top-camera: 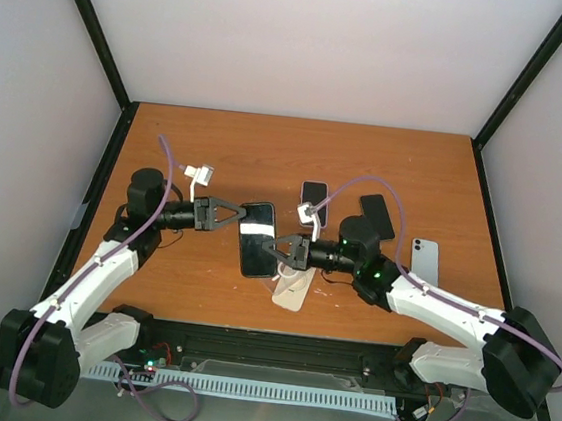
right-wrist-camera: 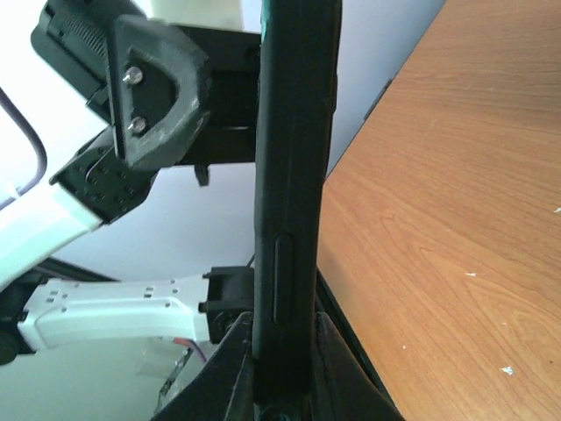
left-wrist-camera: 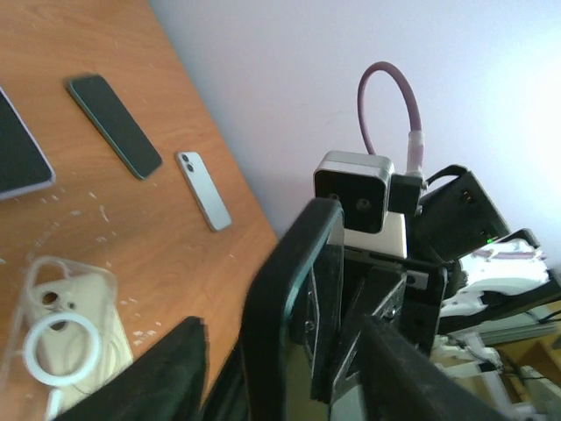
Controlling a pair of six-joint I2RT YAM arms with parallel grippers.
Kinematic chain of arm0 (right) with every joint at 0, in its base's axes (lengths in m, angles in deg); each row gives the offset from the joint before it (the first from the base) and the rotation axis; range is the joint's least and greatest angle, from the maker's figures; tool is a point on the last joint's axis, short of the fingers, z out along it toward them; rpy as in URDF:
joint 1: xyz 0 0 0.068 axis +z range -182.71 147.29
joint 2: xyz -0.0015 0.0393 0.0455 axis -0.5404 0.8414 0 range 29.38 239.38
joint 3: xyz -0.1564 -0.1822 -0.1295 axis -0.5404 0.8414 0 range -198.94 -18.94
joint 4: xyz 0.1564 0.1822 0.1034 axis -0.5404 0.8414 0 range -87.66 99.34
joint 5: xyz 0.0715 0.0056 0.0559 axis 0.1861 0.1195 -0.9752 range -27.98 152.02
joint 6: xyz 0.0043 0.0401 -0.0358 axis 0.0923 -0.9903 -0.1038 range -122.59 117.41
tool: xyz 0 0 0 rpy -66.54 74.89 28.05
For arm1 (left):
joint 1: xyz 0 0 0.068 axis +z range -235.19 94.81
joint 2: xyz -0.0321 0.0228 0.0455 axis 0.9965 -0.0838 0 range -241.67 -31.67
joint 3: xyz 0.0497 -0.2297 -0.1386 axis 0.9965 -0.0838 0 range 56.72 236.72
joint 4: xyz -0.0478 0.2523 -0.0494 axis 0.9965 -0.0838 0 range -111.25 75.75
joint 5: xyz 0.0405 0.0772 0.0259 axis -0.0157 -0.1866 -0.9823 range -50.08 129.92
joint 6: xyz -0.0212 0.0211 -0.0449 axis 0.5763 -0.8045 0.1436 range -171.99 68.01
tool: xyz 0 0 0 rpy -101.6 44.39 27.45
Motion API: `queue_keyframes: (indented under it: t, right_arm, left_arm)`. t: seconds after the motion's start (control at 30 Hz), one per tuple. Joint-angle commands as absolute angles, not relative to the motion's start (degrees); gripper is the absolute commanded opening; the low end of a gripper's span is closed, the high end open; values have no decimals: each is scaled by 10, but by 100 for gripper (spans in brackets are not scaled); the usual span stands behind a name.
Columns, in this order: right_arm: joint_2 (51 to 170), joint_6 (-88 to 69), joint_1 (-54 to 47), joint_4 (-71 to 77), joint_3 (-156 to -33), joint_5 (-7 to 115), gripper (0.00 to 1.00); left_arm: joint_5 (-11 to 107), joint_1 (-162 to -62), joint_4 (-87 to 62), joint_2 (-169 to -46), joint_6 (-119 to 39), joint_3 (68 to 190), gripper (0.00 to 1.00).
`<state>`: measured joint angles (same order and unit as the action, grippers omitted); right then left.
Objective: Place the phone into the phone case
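The right end effector (right-wrist-camera: pixel 285 360) is clamped on the phone (top-camera: pixel 257 240): in the right wrist view its two fingers press on either face of the dark edge. The left end effector (top-camera: pixel 236 216) stands apart. In the left wrist view its fingers (left-wrist-camera: pixel 166 373) flank the opposite edge of the phone, with a gap showing on each side. Whether either finger touches the phone cannot be told.

The phone hangs between the two end effectors over the middle of the bench (top-camera: pixel 267 149), screen up in the top view, with light glaring off the glass. It is held off the wood.

The case (top-camera: pixel 293 290), clear with a white ring on its back, lies flat on the bench just below and to the right of the phone. In the top view the right end effector overlaps the case's far end.

Further back lie two dark phones, one small (top-camera: pixel 313 202) and one larger and tilted (top-camera: pixel 377 216). A pale phone (top-camera: pixel 424 261) lies beside the right arm, near the bench's right edge.
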<state>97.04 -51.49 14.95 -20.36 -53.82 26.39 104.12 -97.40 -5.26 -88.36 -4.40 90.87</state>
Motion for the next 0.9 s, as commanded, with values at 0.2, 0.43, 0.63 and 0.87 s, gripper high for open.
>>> queue_keyframes:
  t: [0.2,0.43,0.63,0.87]
  right_arm:
    - [991,-596,141,-282,-591,384,3]
    - [1052,-634,136,-327,-628,382,3]
    - [1058,-629,136,-316,-634,382,4]
    - [1058,-600,135,-285,-637,380,10]
  left_arm:
    - [1026,-974,-34,-831,-4,842,71]
    - [1040,-974,-5,-819,13,826,63]
    - [1023,-974,-36,-835,-9,842,26]
    - [1010,-974,-57,-857,-35,856,0]
